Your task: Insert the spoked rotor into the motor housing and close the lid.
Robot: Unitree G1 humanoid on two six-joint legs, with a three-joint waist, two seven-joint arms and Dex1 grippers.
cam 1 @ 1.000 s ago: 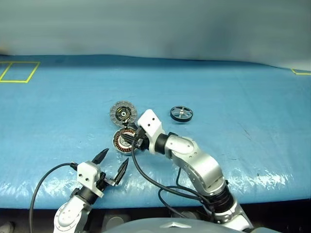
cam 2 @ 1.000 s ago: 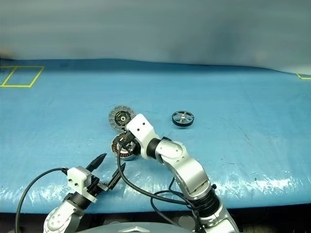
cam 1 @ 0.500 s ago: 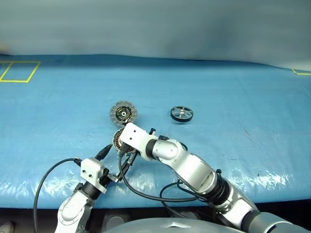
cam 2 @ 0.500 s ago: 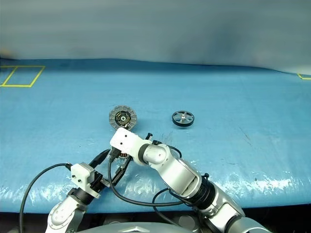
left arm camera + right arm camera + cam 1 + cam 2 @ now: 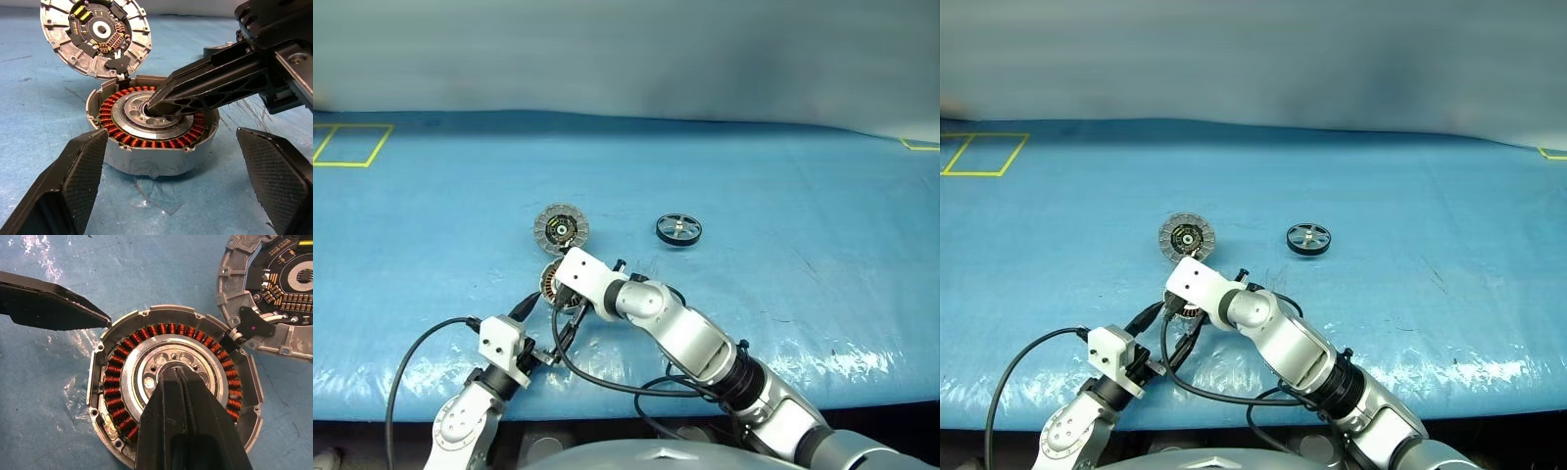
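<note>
The motor housing point(image 5: 151, 132) sat on the blue surface point(image 5: 803, 196), its lid point(image 5: 95, 36) swung open and lying beside it, ribbed face up. The right claw point(image 5: 152, 106) was pressed shut, holding nothing, its tips apparently touching the housing's silver centre. The left claw point(image 5: 171, 196) stood wide open, just short of the housing. The spoked rotor point(image 5: 678, 230) lay well apart.

Table point(image 5: 783, 176): covered by a blue, slightly wrinkled, glossy sheet.
Yellow tape outline point(image 5: 350, 144): rectangle at far left.
Yellow tape corner point(image 5: 918, 145): far right, possibly another rectangle.
</note>
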